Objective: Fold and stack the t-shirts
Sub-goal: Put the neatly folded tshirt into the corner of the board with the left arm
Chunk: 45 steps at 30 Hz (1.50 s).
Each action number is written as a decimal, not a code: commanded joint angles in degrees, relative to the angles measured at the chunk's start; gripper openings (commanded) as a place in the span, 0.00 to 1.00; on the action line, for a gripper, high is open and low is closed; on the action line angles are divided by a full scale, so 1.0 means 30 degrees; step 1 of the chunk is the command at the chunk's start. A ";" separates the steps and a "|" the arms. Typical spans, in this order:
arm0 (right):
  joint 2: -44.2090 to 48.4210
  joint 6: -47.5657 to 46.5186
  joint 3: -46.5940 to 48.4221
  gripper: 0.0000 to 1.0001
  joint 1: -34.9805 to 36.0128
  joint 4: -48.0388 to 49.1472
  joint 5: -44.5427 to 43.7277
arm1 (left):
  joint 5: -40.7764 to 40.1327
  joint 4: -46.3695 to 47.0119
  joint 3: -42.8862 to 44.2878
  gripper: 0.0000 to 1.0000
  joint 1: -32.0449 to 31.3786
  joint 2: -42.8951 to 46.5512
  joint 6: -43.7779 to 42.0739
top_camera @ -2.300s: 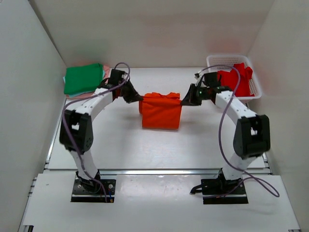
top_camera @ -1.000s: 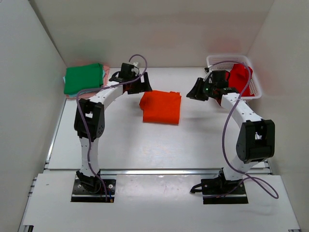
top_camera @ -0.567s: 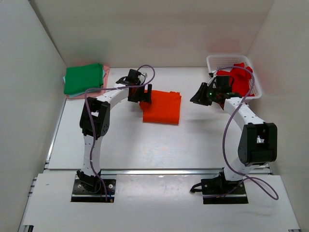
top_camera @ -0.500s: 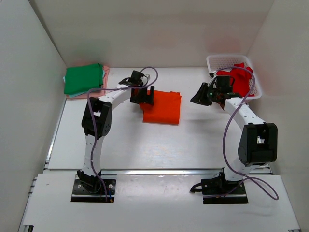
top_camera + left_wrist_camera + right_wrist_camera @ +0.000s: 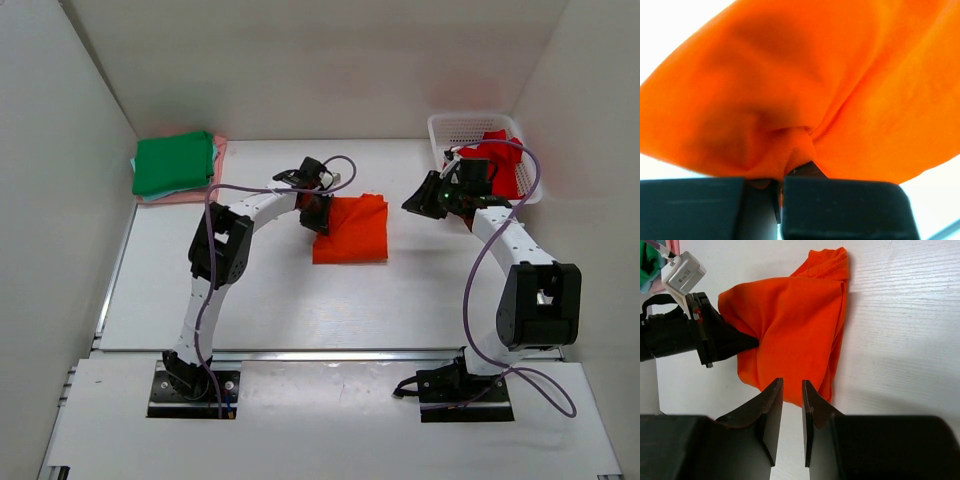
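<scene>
Five t-shirts show: one orange t-shirt (image 5: 352,232) at centre, one red t-shirt (image 5: 497,160) at two o'clock, one green t-shirt, one light-blue t-shirt and one pink t-shirt (image 5: 220,160) at ten o'clock. There is one basket (image 5: 465,128), and two arms: left arm (image 5: 215,250), right arm (image 5: 510,235).

This is a robotics lab cell: plain white panels (image 5: 300,70) box in a white desk (image 5: 260,300) on three sides. Two white-and-black robot arms (the left arm (image 5: 222,245) and the right arm (image 5: 540,300)) are bolted on black base plates (image 5: 190,390) at the near edge. Purple cables (image 5: 467,300) loop along them, and an aluminium rail (image 5: 330,354) runs across the front. An orange t-shirt (image 5: 355,232) and a white mesh basket (image 5: 470,118) sit on the bare desk — much like test props.
</scene>
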State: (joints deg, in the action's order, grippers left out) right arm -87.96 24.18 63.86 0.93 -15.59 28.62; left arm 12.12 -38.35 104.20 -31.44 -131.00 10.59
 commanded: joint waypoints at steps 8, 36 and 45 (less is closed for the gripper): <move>0.0609 0.0141 0.0189 0.16 0.0159 0.1301 0.0799 | -0.2103 -0.2656 0.2146 0.00 0.3507 0.1624 0.1216; 0.3277 0.1900 -0.2564 0.12 0.0335 -0.0367 0.3935 | -1.2003 -0.0230 1.2140 0.00 0.9338 -0.0484 -0.4437; 0.2984 0.1488 -0.2329 0.11 0.0250 -0.2332 0.4609 | -1.2682 0.0769 1.2640 0.00 1.0303 -0.1188 -0.5433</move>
State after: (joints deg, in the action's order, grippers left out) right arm -79.44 29.10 56.18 2.20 -21.56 40.32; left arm -23.27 -39.55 140.33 -2.07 -135.66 -3.81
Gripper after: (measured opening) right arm 0.108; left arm 0.245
